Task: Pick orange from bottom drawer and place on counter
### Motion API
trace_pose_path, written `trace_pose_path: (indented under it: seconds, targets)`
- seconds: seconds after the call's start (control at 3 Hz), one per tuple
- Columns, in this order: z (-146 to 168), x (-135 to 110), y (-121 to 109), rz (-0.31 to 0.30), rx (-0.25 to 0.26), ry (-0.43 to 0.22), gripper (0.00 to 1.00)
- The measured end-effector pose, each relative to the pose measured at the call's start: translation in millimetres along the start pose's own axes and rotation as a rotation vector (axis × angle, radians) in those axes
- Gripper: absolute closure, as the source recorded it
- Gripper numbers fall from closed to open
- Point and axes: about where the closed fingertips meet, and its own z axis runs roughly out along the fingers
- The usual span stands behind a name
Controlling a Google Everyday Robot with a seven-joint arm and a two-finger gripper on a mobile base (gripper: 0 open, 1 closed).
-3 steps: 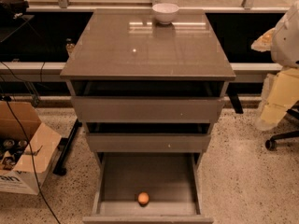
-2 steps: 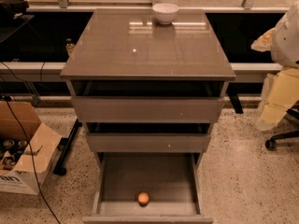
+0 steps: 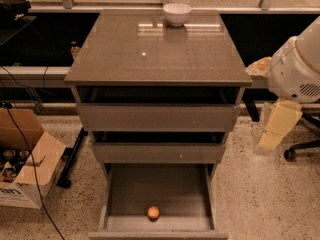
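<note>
I find the orange (image 3: 153,212) on the floor of the bottom drawer (image 3: 125,189), just behind its front panel and midway across. The drawer is pulled out, I judge so it can be reached from above. The gripper (image 3: 276,129) hangs up and right of the drawer, well apart; it is parted. Above the drawer, the worktop (image 3: 150,59) carries a white bowl (image 3: 177,13) at its far edge.

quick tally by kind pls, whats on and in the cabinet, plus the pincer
drawers: 3
orange: 1, in the bottom drawer
bowl: 1, on the counter
pincer: 1, hanging right of the drawers
total: 6
</note>
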Motion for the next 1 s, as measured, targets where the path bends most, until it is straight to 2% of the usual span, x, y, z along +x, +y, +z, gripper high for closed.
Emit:
trace_pose_path:
  seconds: [0.33,0.67,1.0]
  targets:
    - [43,0,4,-0.031,-0.027,-0.092,0.0]
    - [105,11,1,0.029,-0.094,-0.2,0.0]
    - [119,15,1,0.043,-0.12,-0.213,0.0]
